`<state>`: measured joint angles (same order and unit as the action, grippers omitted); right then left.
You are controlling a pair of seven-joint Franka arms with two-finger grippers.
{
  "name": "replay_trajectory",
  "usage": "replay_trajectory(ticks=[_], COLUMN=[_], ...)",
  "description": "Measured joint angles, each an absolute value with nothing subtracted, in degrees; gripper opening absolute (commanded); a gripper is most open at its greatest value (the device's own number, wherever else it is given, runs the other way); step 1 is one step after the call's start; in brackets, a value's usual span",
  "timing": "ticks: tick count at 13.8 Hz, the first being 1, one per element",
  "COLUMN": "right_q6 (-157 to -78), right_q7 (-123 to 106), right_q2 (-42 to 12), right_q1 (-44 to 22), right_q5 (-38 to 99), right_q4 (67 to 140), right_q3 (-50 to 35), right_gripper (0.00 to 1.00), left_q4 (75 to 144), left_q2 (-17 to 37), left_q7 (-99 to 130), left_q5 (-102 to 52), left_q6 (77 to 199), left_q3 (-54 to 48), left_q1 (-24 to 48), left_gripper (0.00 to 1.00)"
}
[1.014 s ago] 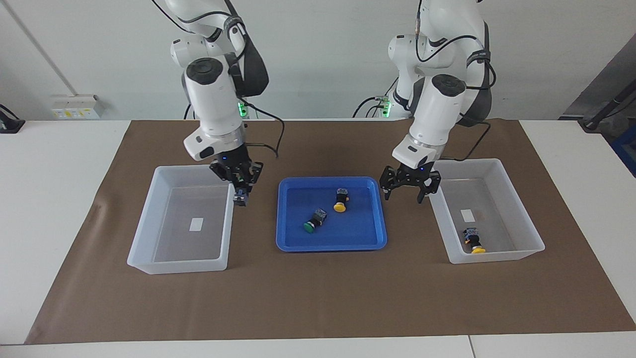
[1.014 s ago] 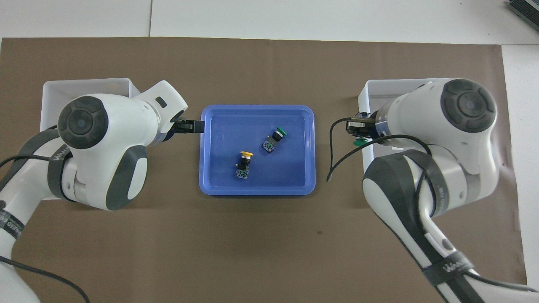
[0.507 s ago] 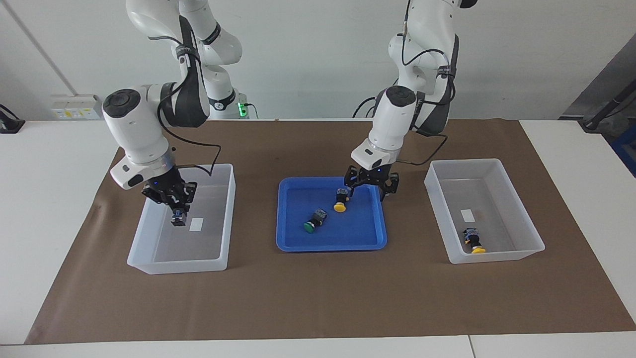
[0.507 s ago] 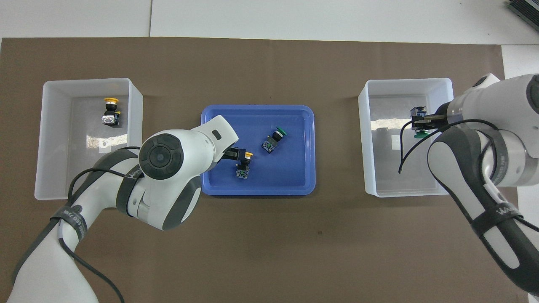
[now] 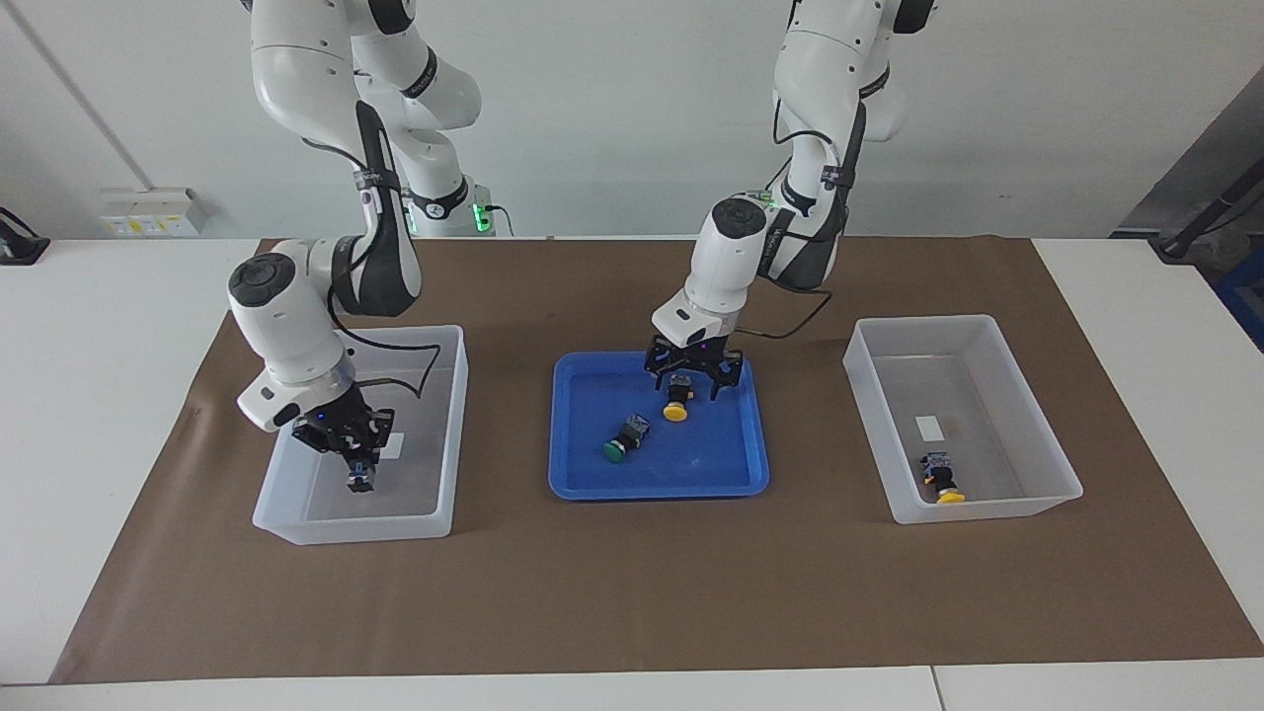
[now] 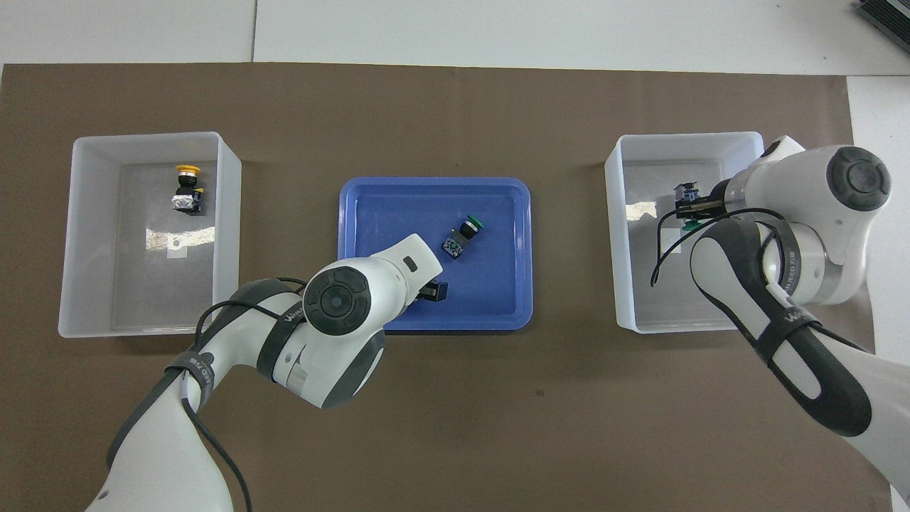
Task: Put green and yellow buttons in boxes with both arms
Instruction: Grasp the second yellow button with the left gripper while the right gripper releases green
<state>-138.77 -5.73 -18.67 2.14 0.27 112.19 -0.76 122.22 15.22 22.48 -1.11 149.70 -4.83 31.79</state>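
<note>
Two btns are lying in the blue tray [image 5: 583,474]: yellow btn [image 5: 677,403] under the left gripper [image 5: 692,383], green btn [image 5: 624,439] tilted beside it. Another green btn [image 5: 359,474] is hanging in the right gripper [image 5: 357,472], inside one box [image 5: 281,518]; a second yellow btn [image 5: 941,478] is lying in the other box [image 5: 1071,484].

Overhead view: left arm's white wrist [image 6: 345,302] covers yellow-capped push-button switch in shallow blue plastic tray [image 6: 498,313]; left pincer mostly hidden, one black tip showing.
Right pincer [image 6: 688,211] largely under own wrist; green cap of held black switch [image 6: 689,226] only a sliver.
Left arm cut off by bottom edge, right arm by right edge.
Facing view: upper arm links cut off by top edge.
Print on white label [image 5: 928,428] in translucent white bin [image 5: 987,326] too small to read.
</note>
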Motion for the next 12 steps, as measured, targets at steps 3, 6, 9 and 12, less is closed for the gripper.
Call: replay_trajectory(ticks=[3, 6, 9, 12], right_q6=[-138.77, -138.54, -134.04, -128.74], right_q7=[-5.74, -5.74, -3.1, 7.78], right_q2=[-18.73, -17.69, -14.08, -11.79], right_q1=[2.14, 1.87, 0.92, -2.51], right_q5=[0.27, 0.27, 0.44, 0.68], right_q4=[112.18, 111.43, 109.67, 106.85], right_q3=[-0.85, -1.38, -2.18, -2.37], right_gripper=[1.0, 1.0, 1.0, 1.0], left_q4=[122.92, 122.88, 122.43, 121.27], left_q2=[15.47, 15.2, 12.49, 7.2], left_q7=[23.62, 23.76, 23.76, 21.13], left_q5=[-1.11, -1.11, -1.11, -1.1], left_q6=[150.42, 150.61, 150.41, 145.68], left_q3=[-4.81, -4.12, -3.05, -2.71], left_q1=[33.05, 32.98, 30.81, 24.49], left_gripper=[0.0, 0.0, 0.0, 0.0])
